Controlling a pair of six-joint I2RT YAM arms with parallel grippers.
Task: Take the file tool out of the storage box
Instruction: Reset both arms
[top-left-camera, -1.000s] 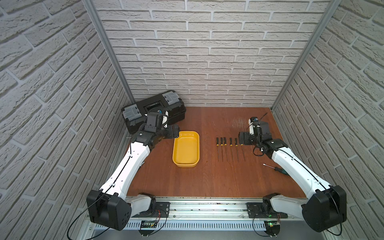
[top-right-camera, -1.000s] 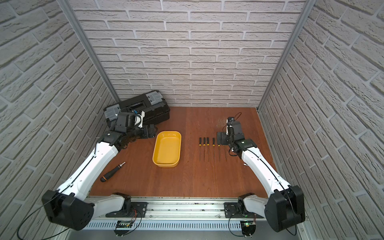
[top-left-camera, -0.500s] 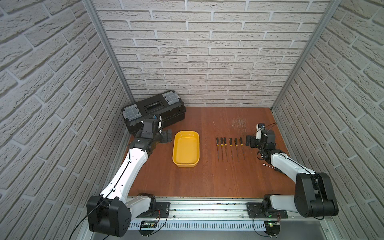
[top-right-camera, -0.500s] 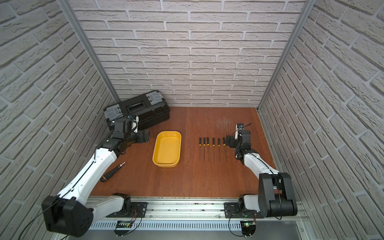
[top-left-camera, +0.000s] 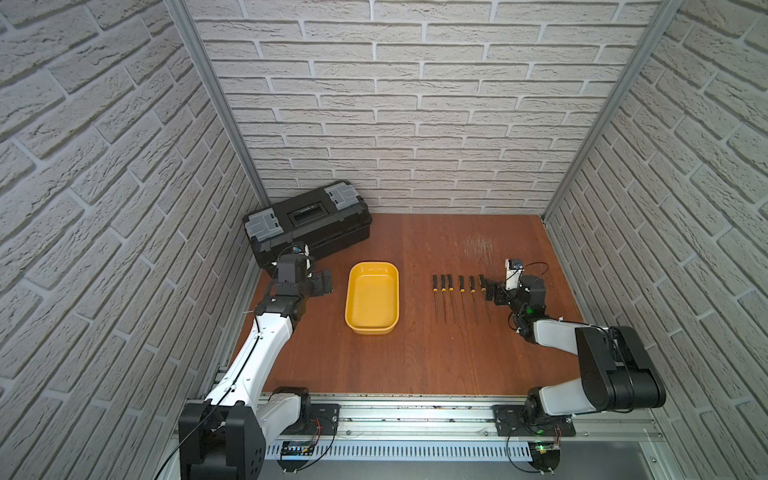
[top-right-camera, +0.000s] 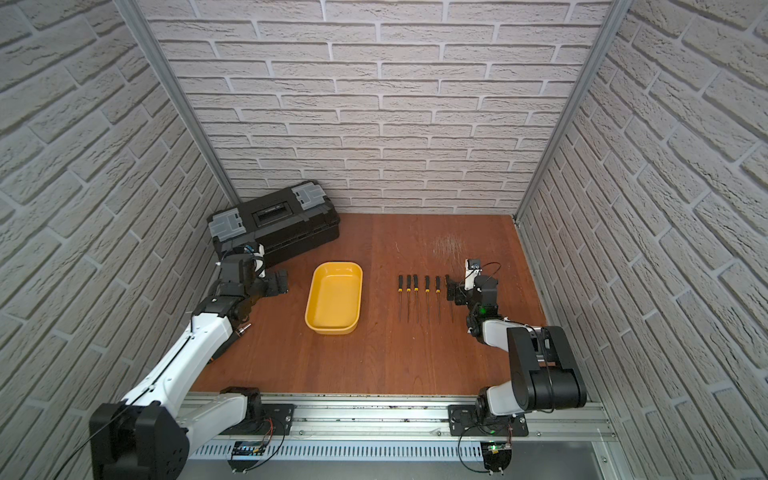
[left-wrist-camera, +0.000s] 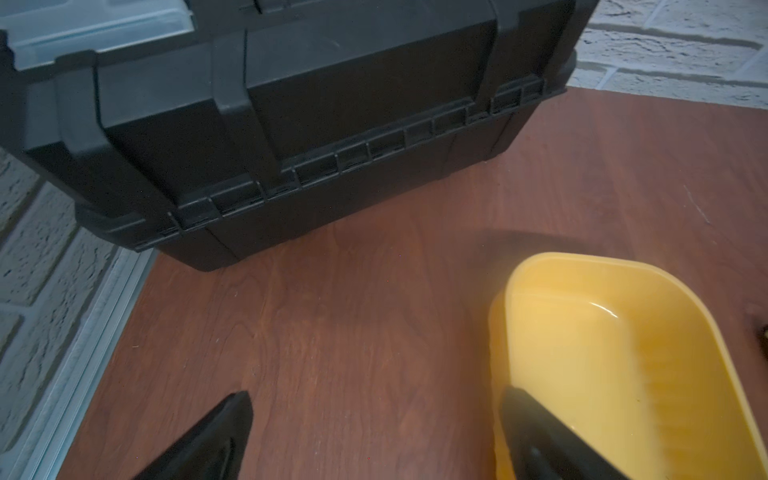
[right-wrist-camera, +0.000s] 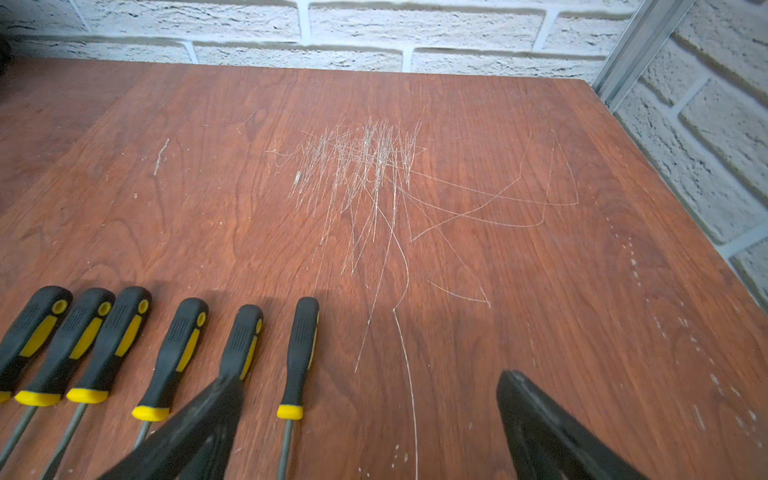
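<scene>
The shallow yellow plastic tub (top-left-camera: 372, 299) is empty; six slim black-handled files (top-left-camera: 461, 284) lie toward the desk's (top-left-camera: 415, 365) right edge. The left gripper (left-wrist-camera: 376, 392) and right gripper (right-wrist-camera: 370, 376) gape wide, holding nothing. They should probably lift clear without brushing the row.

Whitish brick-pattern walls (top-left-camera: 415, 124) enclose three sides of a reddish-brown wood-grain surface (top-left-camera: 415, 365). Silver metal posts (top-left-camera: 226, 124) stand at its far corners. Pale fine scratches (right-wrist-camera: 365, 166) mark the wood toward the far right corner; an aluminium rail (top-left-camera: 415, 415) lines the near edge.
</scene>
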